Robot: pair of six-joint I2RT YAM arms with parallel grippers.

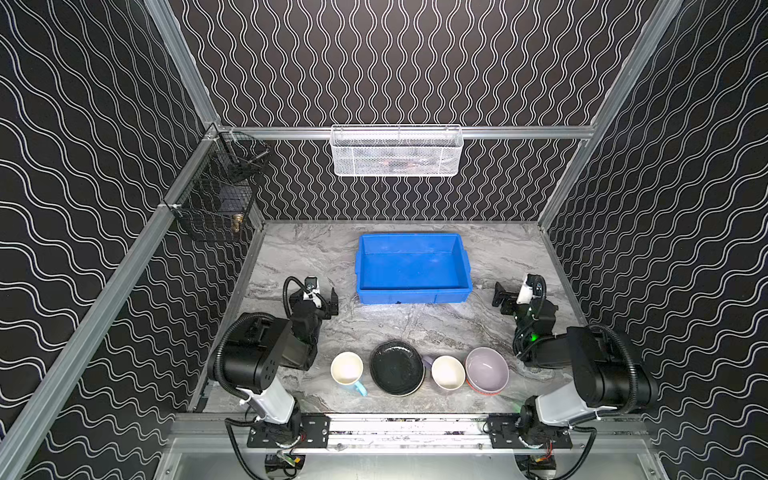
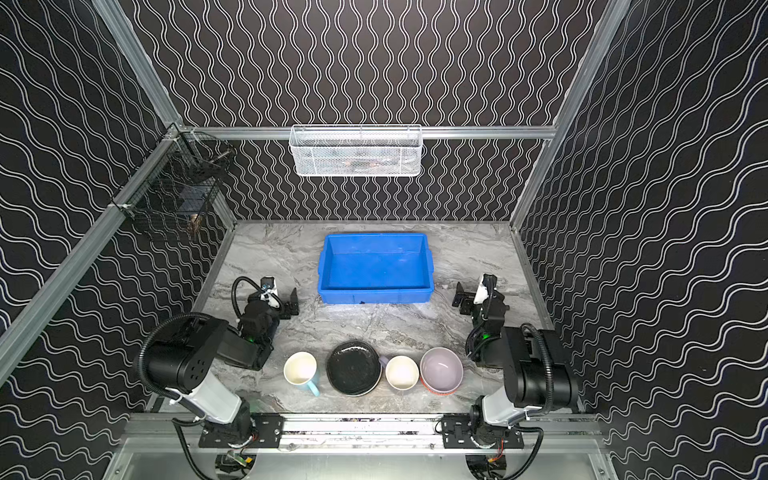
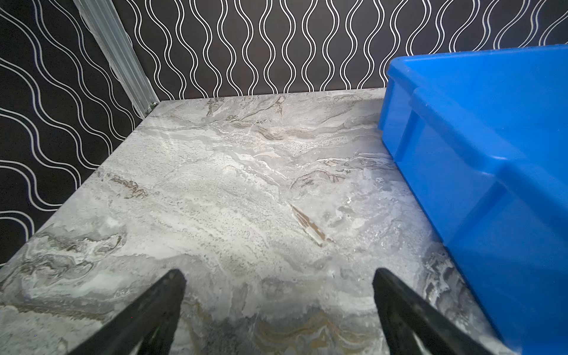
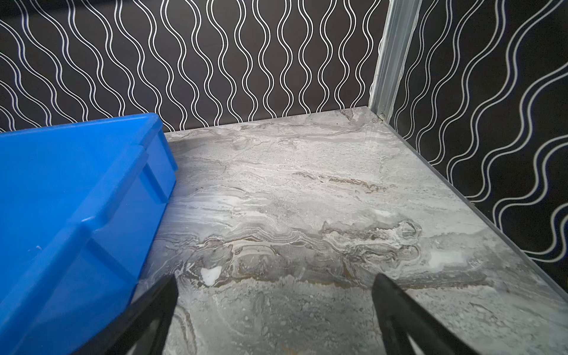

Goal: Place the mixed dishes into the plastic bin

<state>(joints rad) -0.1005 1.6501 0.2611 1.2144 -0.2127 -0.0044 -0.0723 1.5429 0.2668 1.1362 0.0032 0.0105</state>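
Both end effectors are spread wide and hold nothing: the left end effector [image 3: 278, 273] is parked just left of the empty blue plastic bin [image 1: 413, 296], the right end effector [image 4: 275, 277] just right of it, probably to leave the bin mouth unobstructed. The dishes form a tight row at the near edge of the counter [image 1: 291, 257] — light blue mug [image 1: 347, 368], black plate [image 1: 397, 368], lavender mug [image 1: 448, 372], lavender bowl [image 1: 487, 369]. Bare counter separates row and bin; finger room between neighbouring dishes looks scarce.
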